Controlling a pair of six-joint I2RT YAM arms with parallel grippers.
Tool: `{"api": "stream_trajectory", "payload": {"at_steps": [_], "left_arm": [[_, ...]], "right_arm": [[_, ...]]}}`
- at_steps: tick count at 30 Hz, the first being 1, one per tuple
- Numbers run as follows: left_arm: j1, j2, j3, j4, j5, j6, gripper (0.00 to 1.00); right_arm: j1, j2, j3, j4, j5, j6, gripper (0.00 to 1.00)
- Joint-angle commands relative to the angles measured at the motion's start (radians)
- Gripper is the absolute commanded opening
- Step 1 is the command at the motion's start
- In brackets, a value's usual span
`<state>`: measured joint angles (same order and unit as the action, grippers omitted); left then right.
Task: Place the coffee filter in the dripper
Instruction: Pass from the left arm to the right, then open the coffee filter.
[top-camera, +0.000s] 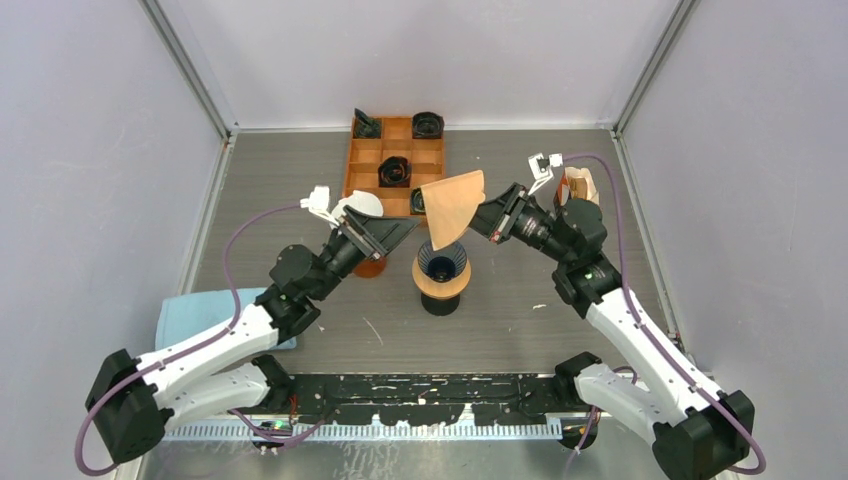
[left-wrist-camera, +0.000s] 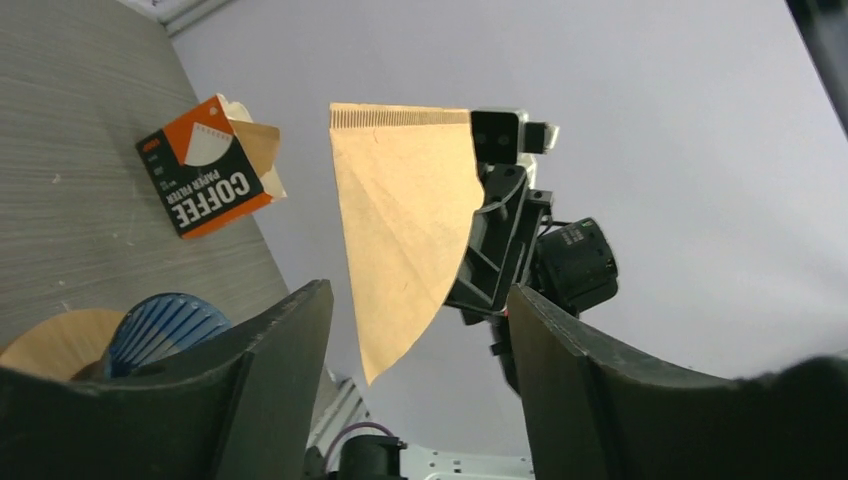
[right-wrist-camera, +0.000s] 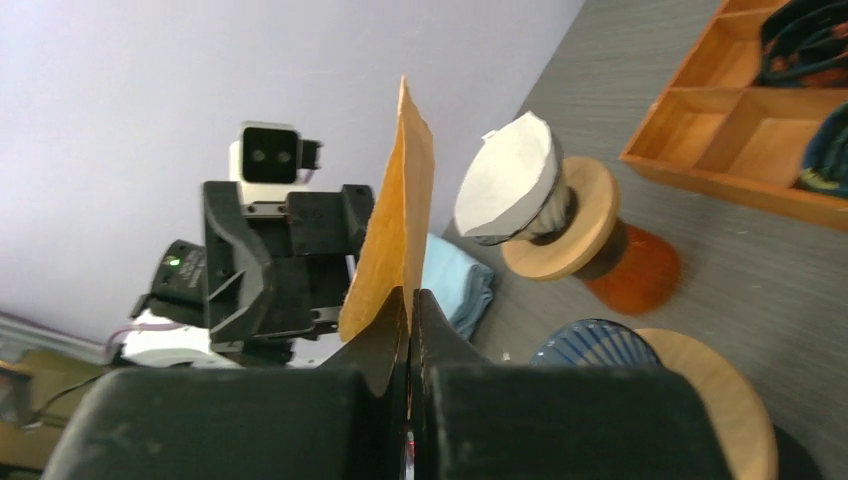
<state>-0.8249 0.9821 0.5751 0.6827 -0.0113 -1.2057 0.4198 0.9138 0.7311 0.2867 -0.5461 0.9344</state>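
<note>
My filter (top-camera: 455, 205) is plain tan with a finely ribbed strip along one edge. My dripper (top-camera: 441, 265) is dark blue and ribbed, with a pale wood collar and a black base. Box (left-wrist-camera: 200, 180): orange and black, white lettering. Cloth (top-camera: 200, 312): light blue. Tray (top-camera: 364, 178): orange-brown. Table (top-camera: 520, 300): grey, streaked.

On the gray table (top-camera: 520, 300) stand a blue dripper (top-camera: 442, 268) in the middle, another dripper (top-camera: 368, 262) at 9 o'clock, a wooden tray (top-camera: 362, 160) at 12, a filter box (top-camera: 580, 186) at 2, and a blue cloth (top-camera: 195, 315) at 8.
</note>
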Motion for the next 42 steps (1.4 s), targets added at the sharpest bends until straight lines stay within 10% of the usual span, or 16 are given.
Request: {"api": "stream_trajectory", "payload": {"at_steps": [1,19,42], "left_arm": [[-0.004,-0.086,0.035,-0.139,-0.056,0.096,0.71],[-0.024,-0.018,0.243,-0.463,-0.048,0.371,0.91],[-0.158,0.267,0.387,-0.287,-0.145,0.591,0.96]], "right_arm": [[0.009,-0.038,0.134,-0.222,0.093,-0.155,0.01],[0.078,0.086,0.56,-0.912,0.472,-0.474,0.01],[0.295,0.46,1.008,-1.469,1.04,-0.53,0.01]]}}
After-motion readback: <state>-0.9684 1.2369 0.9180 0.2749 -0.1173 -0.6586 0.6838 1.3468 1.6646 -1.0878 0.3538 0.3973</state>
